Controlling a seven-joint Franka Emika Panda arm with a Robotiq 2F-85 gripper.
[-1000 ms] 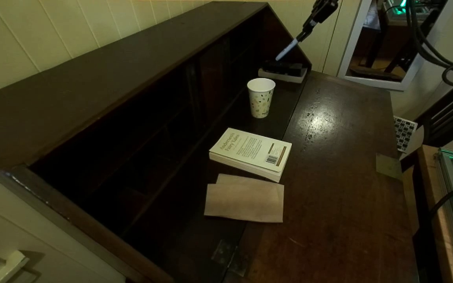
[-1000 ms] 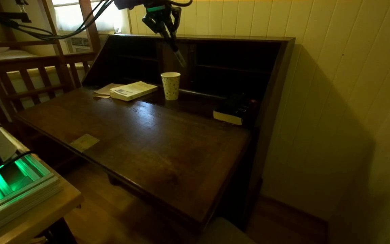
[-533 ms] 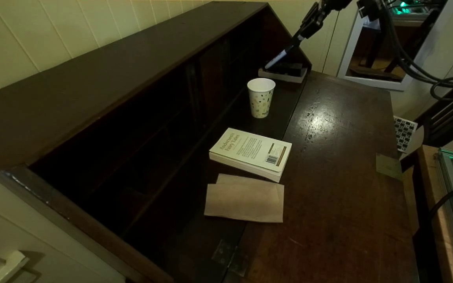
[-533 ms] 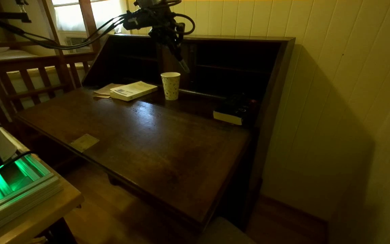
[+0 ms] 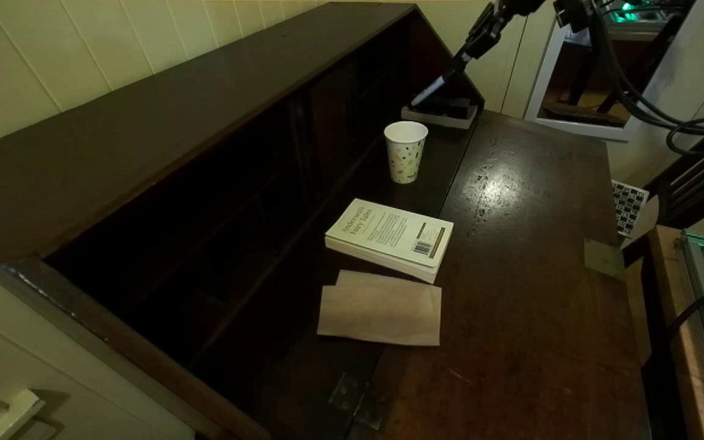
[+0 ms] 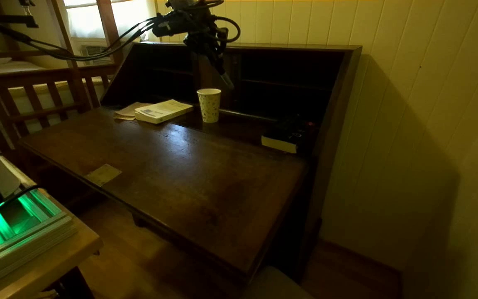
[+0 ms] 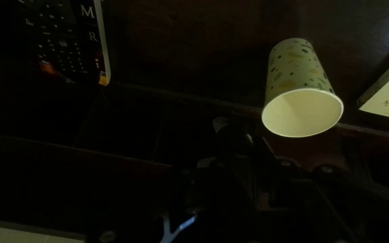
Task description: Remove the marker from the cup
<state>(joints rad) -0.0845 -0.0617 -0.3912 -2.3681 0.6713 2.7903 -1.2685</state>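
In an exterior view, the tabletop (image 6: 176, 174) carries, from left to right: papers (image 6: 129, 111), the fairy-tale book (image 6: 164, 111), the cup (image 6: 209, 106) and another book (image 6: 284, 138). The marker (image 5: 429, 90) is in the gripper (image 5: 463, 59).

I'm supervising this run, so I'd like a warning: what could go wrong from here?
Slip: the gripper holds the marker near one end, so a knock on its free end could twist it loose.
Tipping: that free end appears close to the cup, which stands upright on a base narrower than its rim, so a low swing might topple it.
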